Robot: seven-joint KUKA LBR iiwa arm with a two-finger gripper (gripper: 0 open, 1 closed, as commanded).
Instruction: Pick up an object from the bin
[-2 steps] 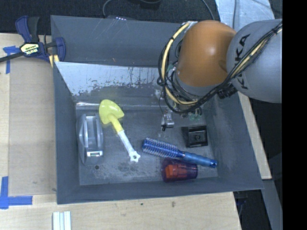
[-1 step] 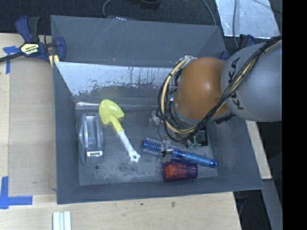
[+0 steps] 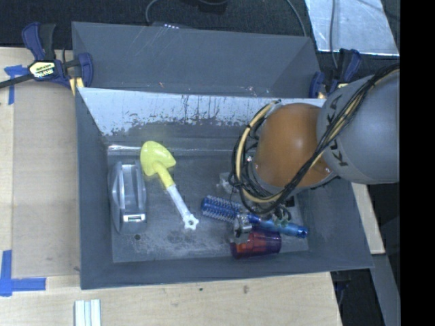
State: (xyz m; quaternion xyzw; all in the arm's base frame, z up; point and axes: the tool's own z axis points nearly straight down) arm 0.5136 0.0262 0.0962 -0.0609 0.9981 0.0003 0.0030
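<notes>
Orange wrist cover (image 3: 289, 148) masks our gripper (image 3: 239, 228), so we cannot tell its state; crowded red cylinder (image 3: 258, 245) and blue brush (image 3: 219, 209) may snag

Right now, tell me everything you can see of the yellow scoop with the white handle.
The yellow scoop looks like plastic: a rounded yellow bowl narrowing to a neck, then a thin white handle ending in a small knob. It lies flat on the bin floor, left of centre, bowl toward the back wall, handle slanting toward the front right. The clear plastic case sits close on its left; whether they touch I cannot tell.
</notes>
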